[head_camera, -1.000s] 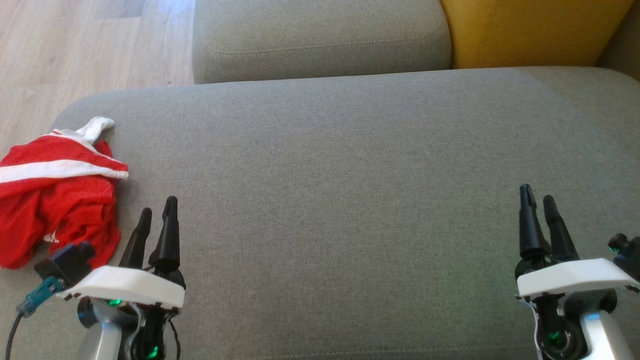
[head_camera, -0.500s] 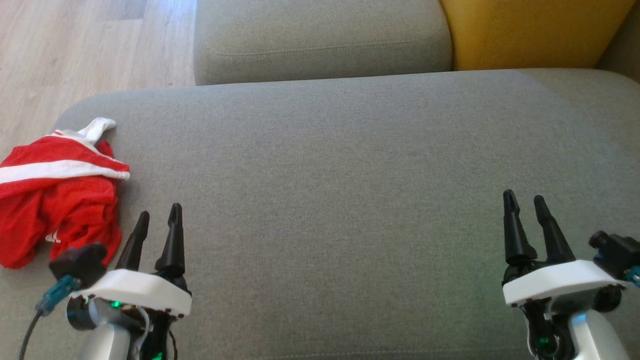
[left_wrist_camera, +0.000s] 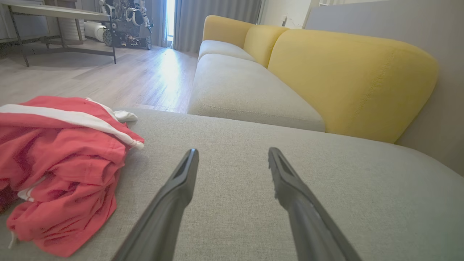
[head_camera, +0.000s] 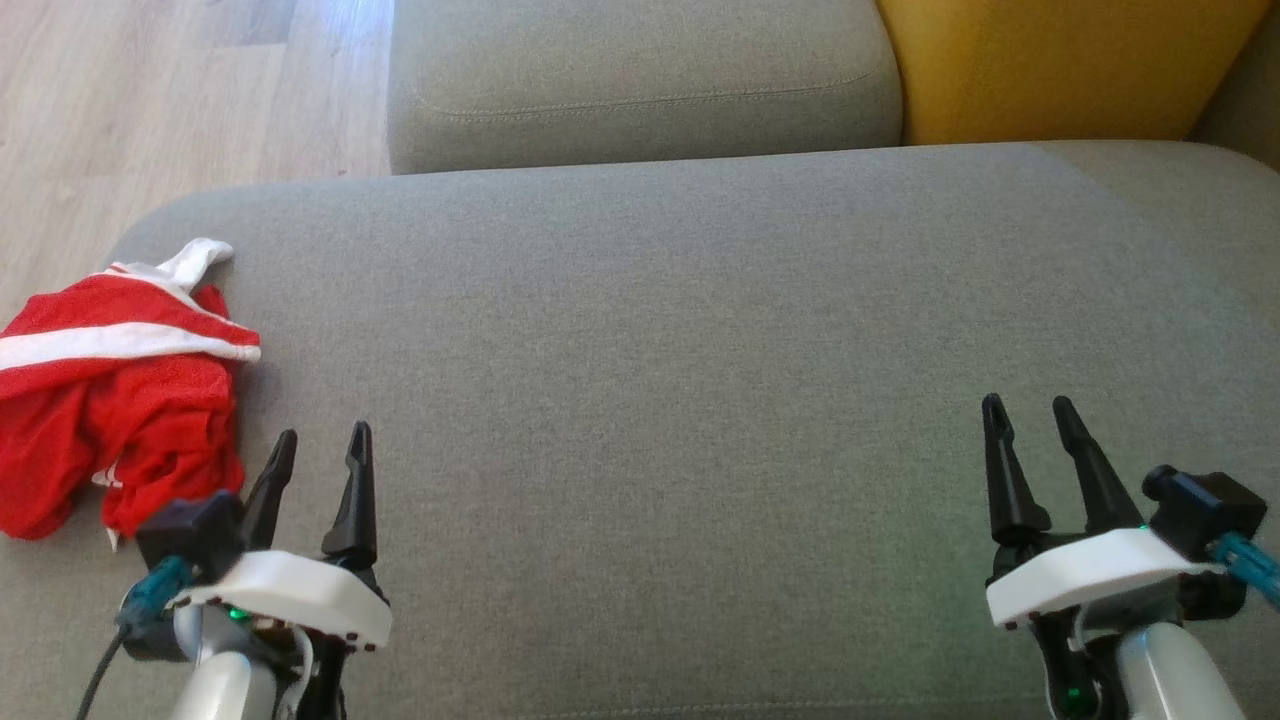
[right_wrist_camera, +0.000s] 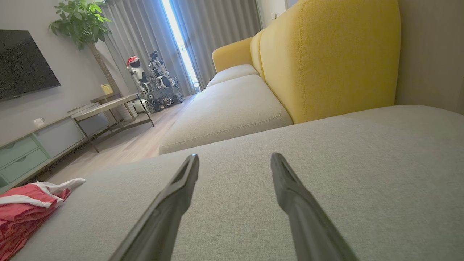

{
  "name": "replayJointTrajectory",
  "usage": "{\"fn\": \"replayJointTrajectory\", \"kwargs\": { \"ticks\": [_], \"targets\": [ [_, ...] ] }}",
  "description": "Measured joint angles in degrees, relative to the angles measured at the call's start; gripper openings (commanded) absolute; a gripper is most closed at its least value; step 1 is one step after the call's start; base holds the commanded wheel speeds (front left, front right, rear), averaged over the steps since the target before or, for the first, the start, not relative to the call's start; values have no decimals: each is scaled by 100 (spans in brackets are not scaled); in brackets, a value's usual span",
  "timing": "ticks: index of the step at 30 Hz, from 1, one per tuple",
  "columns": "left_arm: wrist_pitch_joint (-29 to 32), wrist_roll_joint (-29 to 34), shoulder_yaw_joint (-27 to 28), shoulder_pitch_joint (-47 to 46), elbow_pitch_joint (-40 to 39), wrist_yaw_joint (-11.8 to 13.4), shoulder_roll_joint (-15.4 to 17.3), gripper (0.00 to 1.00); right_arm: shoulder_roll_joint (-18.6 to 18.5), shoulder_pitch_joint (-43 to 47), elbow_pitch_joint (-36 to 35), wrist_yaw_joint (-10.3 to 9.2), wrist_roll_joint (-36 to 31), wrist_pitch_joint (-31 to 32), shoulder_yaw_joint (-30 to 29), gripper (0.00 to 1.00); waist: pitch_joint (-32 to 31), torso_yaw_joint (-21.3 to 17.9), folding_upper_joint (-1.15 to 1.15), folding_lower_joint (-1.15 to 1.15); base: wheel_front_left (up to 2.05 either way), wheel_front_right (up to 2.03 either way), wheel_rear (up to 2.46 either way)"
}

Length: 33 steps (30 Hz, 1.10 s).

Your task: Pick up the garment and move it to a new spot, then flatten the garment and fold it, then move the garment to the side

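On the grey cushion (head_camera: 700, 350) lies a crumpled red garment (head_camera: 110, 400)

Red garment (head_camera: 115, 395) with white stripe lies crumpled at cushion's left edge.

Garment (head_camera: 120, 400): matt cloth. Sofa cushion (head_camera: 700, 350): coarse woven fabric, matt. Floor (head_camera: 150, 100): smooth wood, slight sheen.

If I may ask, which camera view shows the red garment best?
The left wrist view: the red garment lies close and large, folds and white band clear, though the frame's left edge crops it. The head view shows it from above, crumpled on the cushion. The right wrist view catches a small part.
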Motion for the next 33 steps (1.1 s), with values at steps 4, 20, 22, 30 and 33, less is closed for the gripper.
{"fn": "replayJointTrajectory", "kwargs": {
  "ticks": [4, 20, 22, 30, 33],
  "targets": [
    [-55, 257, -52, 0, 12, 43, 23, 100, 46, 7, 16, 0, -277, -5, -1, 100, -3, 4, 0, 0, 0, 0, 0],
    [-333, 1155, -167, -1, 164, 100, 30, 100, 143, 25, 26, 0, -1139, -36, -126, 100, -16, 9, 0, 0, 0, 0, 0],
    [-372, 1277, -176, -1, 167, 102, 30, 100, 163, 37, 26, 0, -1227, -37, -146, 100, -16, 9, 0, 0, 0, 0, 0],
    [-458, 1506, -145, -1, 241, 141, -20, 100, 224, 130, 36, 0, -1400, -79, -163, 100, -27, 6, 0, 0, 0, 0, 0],
    [-458, 1452, -127, -1, 291, 136, -44, 100, 229, 130, 37, 0, -1356, -78, -174, 100, -30, 9, 0, 0, 0, 0, 0]
  ]
}}
